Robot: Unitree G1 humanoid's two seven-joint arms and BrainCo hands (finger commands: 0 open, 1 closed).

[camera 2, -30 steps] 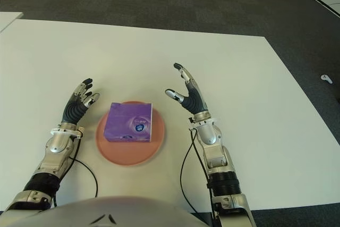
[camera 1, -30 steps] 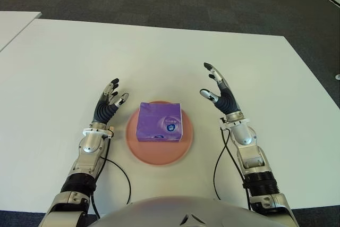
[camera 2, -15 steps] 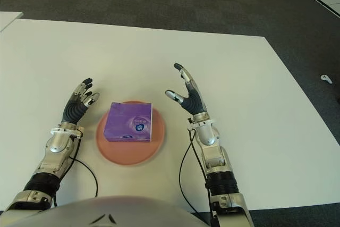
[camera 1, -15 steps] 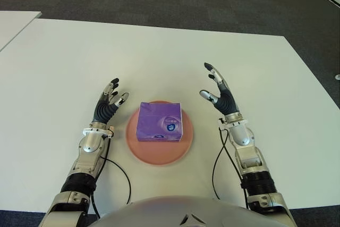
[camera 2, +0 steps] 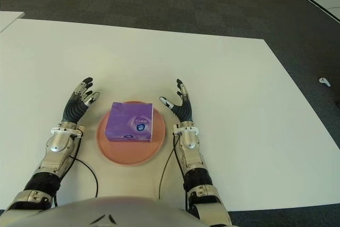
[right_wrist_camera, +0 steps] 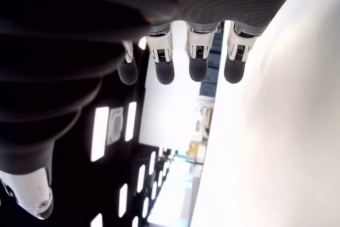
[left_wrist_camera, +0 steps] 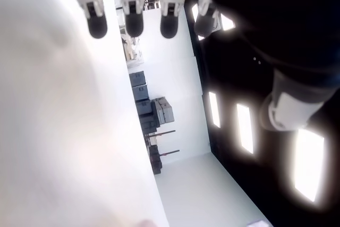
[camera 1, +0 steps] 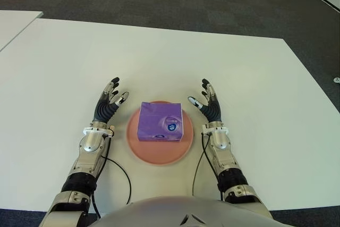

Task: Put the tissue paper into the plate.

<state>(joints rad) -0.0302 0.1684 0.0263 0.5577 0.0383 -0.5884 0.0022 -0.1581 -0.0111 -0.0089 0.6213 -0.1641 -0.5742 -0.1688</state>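
The purple, flat, square plastic-wrapped tissue paper pack [camera 1: 160,122] is lying inside the round salmon-pink plate [camera 1: 159,153], roughly centred, so the placing looks done. The left hand [camera 1: 108,105] is showing just beside the plate's left edge, fingers extended and slightly spread, holding nothing. The right hand [camera 1: 207,104] is showing just beside the plate's right edge, its fingers likewise open and empty; both wrist views are showing straight fingers with nothing between them.

What seems to be in hand now is lowering the right hand beside the plate and settling. Doing that well means keeping both hands off the plate rim and the pack, staying over the white table [camera 1: 159,51] rather than across the plate, so nothing gets nudged.

The pack is lying flat on its broad face, edges roughly square to the table. It is nearly as wide as deep, so no long axis is telling; its printed round mark is sitting toward the near right corner.
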